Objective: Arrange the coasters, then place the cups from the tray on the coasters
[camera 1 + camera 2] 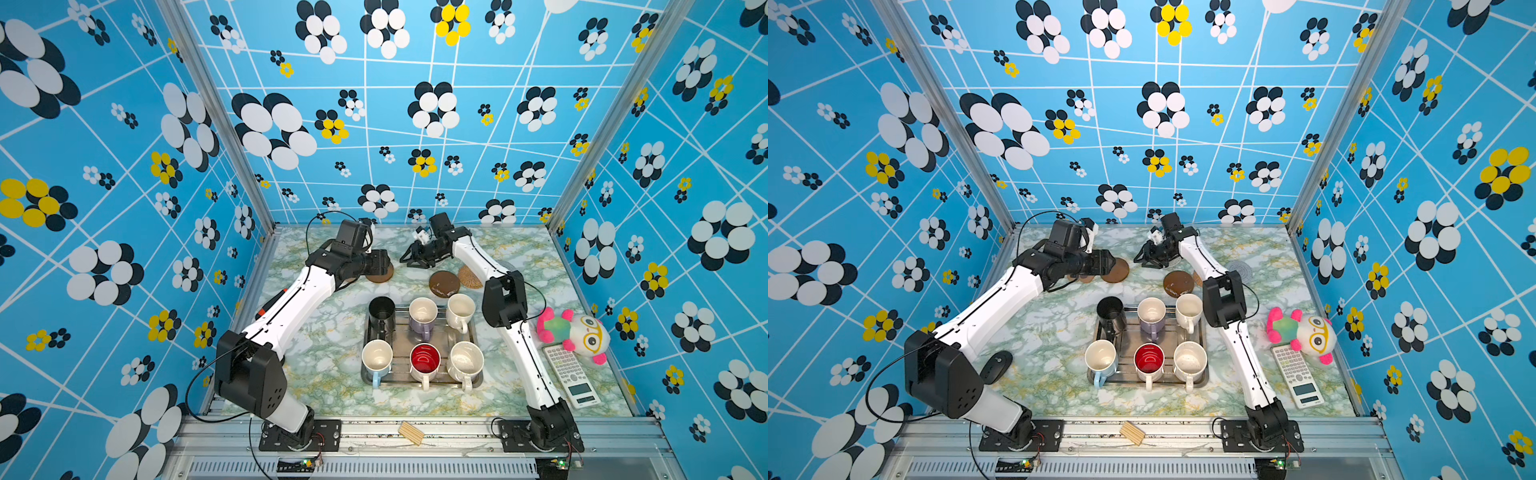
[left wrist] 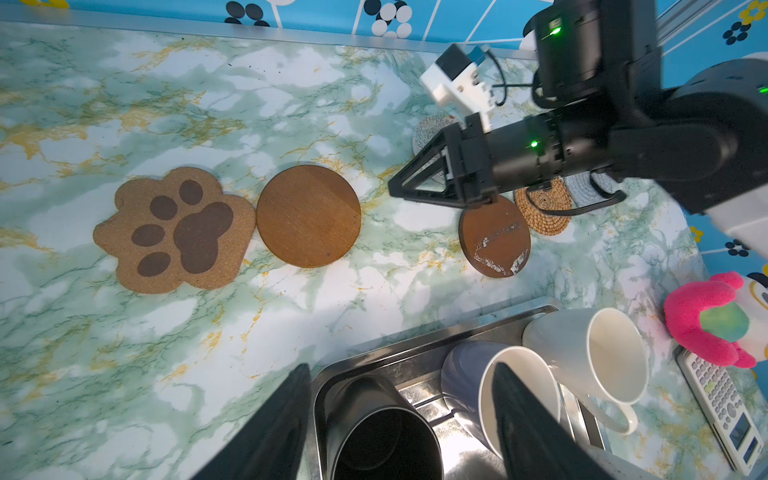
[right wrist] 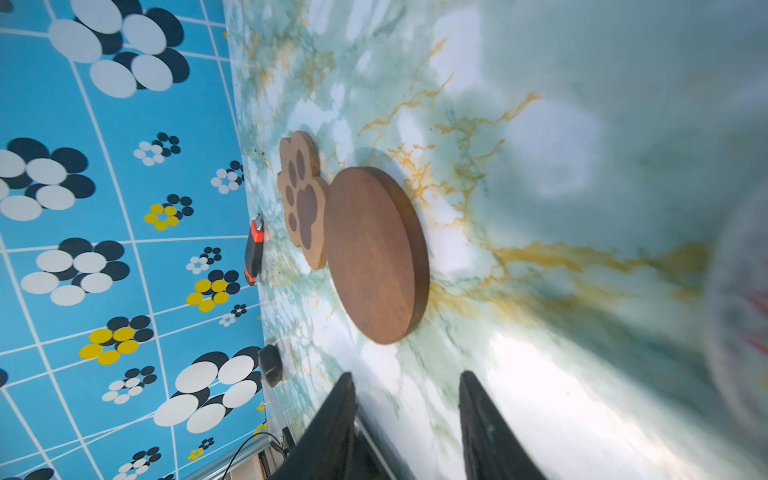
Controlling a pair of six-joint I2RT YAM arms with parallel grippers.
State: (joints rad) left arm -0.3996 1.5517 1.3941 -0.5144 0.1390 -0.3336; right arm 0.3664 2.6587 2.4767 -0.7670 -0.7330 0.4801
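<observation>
- The brown cork paw-shaped coaster [image 2: 174,228] and the plain brown wooden disc coaster [image 2: 308,215] lie flat toward the back of the green marbled worktop [image 2: 124,374], just beside each other, edges touching or nearly so.
- The scuffed dark-brown disc coaster [image 2: 494,237] sits apart from that pair, its rim against the woven tan rattan disc [image 2: 544,208]; the grey spiral disc [image 2: 586,191] lies to the right of the rattan one, and the whitish lacy disc [image 2: 428,129] is partly hidden by the right arm.
- The six handled mugs [image 1: 424,359] all stand in the shiny steel tray [image 1: 401,340] nearer the front — none is on a coaster yet.
- The right pincer [image 3: 406,376] hangs low over the worktop between the two brown discs, jaws apart with nothing between them; the left pincer [image 2: 401,368] hovers by the wooden disc, jaws also apart and empty.
- The step in hand looks to be spreading the bunched coasters; these mats are thin, so pinch one at a free rim, lift it clear before carrying it — dragging would likely shift its neighbour; set each well apart, leaving room for a mug and its handle.
</observation>
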